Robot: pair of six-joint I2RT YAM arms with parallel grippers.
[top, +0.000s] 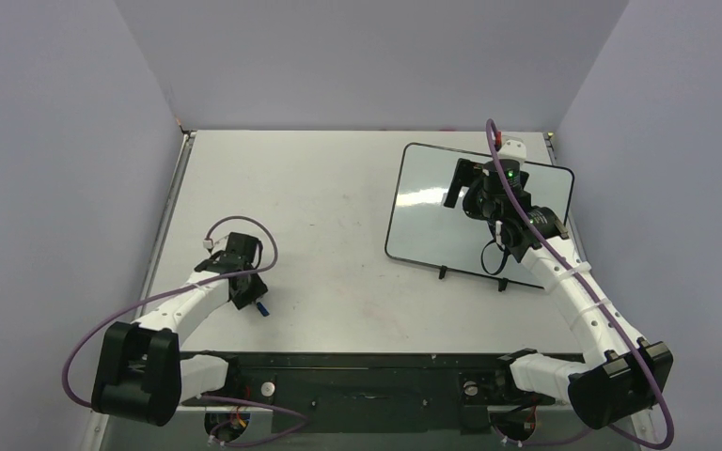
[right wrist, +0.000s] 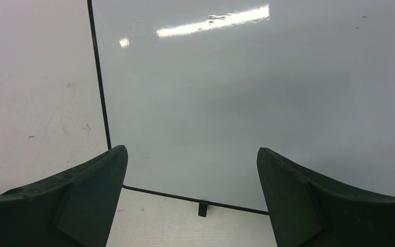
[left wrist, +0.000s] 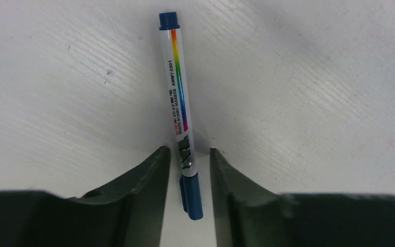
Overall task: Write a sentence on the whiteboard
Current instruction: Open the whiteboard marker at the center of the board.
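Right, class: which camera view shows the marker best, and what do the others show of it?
Left wrist view: the marker lies between the fingers of the left claw, label and rainbow stripe clear. Top external shows only a blue speck by that claw; right wrist shows none, just the whiteboard.

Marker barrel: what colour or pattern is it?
The marker is white with a rainbow stripe; left wrist view.
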